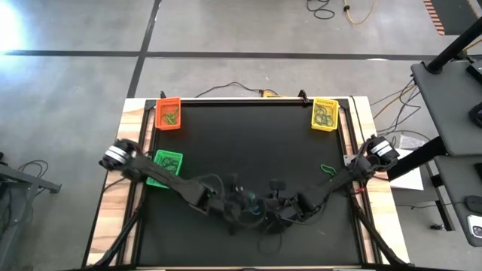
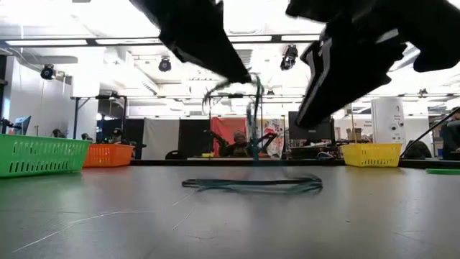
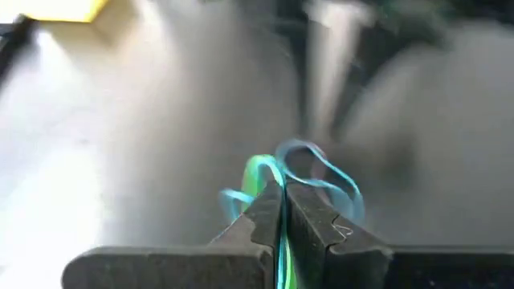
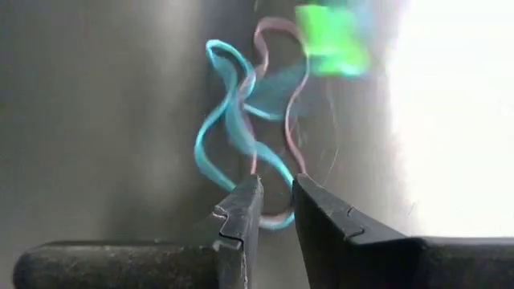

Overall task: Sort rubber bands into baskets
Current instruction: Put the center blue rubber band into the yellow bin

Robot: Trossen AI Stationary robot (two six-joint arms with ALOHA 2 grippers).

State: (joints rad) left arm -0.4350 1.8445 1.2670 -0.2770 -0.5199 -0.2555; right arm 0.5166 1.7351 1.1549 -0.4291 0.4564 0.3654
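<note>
Rubber bands [image 3: 309, 172] hang tangled above the table's near middle, the left gripper [image 3: 283, 210] clamped on them and the right gripper [image 4: 275, 193], fingers slightly apart, empty above others lying on the table.

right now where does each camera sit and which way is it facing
High view: above the table, looking straight down; both arms meet low centre, orange basket, yellow basket and green basket around them.
Low view: at table-top height, looking level into the room; both arms come in from above over rubber bands lying on the table.
Left wrist view: on the left arm, looking past the left gripper, jaws shut on green and blue bands.
Right wrist view: on the right arm; right gripper empty, with blue and pink bands on the table beyond its tips.
Shared: high and low views both show all three baskets.
</note>
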